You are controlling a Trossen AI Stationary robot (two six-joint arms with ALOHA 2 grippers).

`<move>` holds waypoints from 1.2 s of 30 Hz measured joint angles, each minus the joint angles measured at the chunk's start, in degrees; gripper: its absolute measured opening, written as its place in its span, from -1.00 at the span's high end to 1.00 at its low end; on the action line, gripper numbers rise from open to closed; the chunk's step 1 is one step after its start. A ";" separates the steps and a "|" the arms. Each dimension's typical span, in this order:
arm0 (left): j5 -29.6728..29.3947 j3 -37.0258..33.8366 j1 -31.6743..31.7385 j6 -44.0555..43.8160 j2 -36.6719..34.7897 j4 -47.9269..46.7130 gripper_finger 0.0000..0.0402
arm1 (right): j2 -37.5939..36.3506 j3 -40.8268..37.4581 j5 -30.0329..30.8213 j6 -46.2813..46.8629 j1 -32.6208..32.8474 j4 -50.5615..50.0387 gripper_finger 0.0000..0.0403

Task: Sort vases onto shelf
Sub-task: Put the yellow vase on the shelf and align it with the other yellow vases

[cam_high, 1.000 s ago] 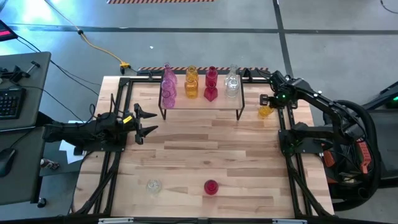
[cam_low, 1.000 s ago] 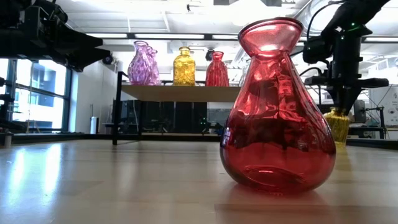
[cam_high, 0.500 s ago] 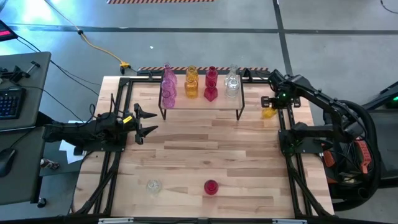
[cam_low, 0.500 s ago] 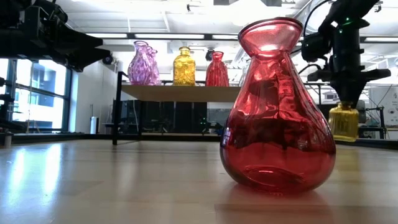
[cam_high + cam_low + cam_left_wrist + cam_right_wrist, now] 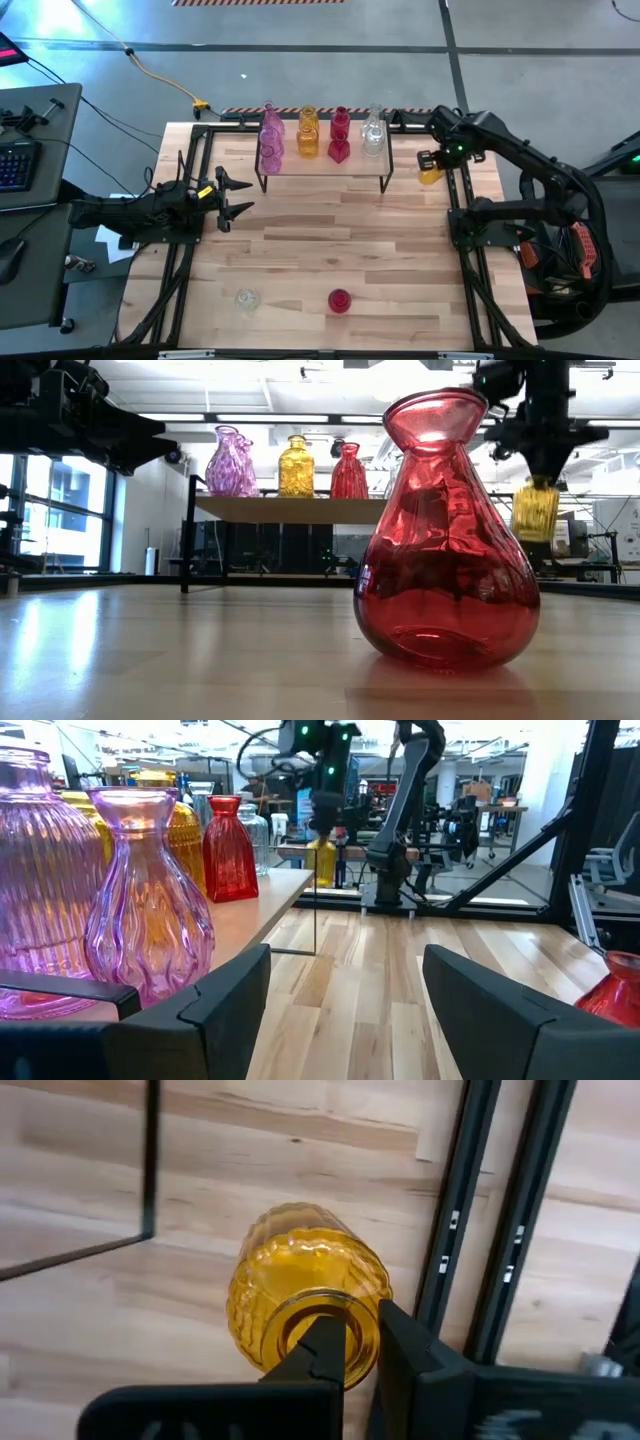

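While the left hand (image 5: 238, 197) waits open mid-bench, the right hand (image 5: 350, 1342) grips an amber vase (image 5: 535, 510) by its rim, lifted beside the shelf (image 5: 322, 160); next, carry it over the shelf's top.

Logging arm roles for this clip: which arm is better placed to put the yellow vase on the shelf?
The right. Its claw is shut on the yellow vase, held clear of the table beside the shelf. The left claw waits open near the table's left edge.

Vases (image 5: 320, 135) on shelf (image 5: 325, 163) — two (image 5: 339, 300) in front of it
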 joint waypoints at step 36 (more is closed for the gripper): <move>-0.01 0.00 0.00 0.00 -0.01 0.00 -0.27 | 14.86 14.98 -6.84 6.77 29.68 -1.50 0.96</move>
